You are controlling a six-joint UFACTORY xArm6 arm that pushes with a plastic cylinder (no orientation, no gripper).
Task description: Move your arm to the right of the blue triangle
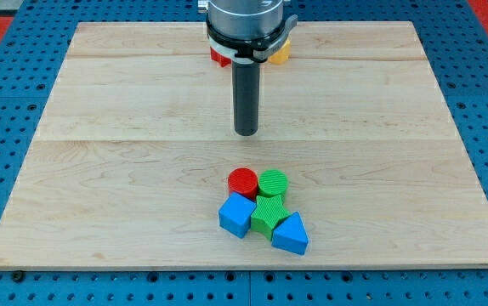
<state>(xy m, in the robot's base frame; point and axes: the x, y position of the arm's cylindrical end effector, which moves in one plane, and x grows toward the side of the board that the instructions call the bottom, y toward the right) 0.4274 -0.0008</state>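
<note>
The blue triangle (pixel 292 234) lies near the view's bottom, at the lower right of a tight cluster of blocks. Touching it on the left is a green block (pixel 269 212), star-like in shape. A blue cube (pixel 237 214) sits at the cluster's left. A red cylinder (pixel 243 182) and a green cylinder (pixel 272 183) sit at the cluster's top. My tip (pixel 246 133) is well above the cluster in the view, up and to the left of the blue triangle, touching no block.
The wooden board (pixel 99 170) rests on a blue perforated table. A red block (pixel 220 56) and a yellow block (pixel 280 53) sit at the view's top, partly hidden behind the arm's body.
</note>
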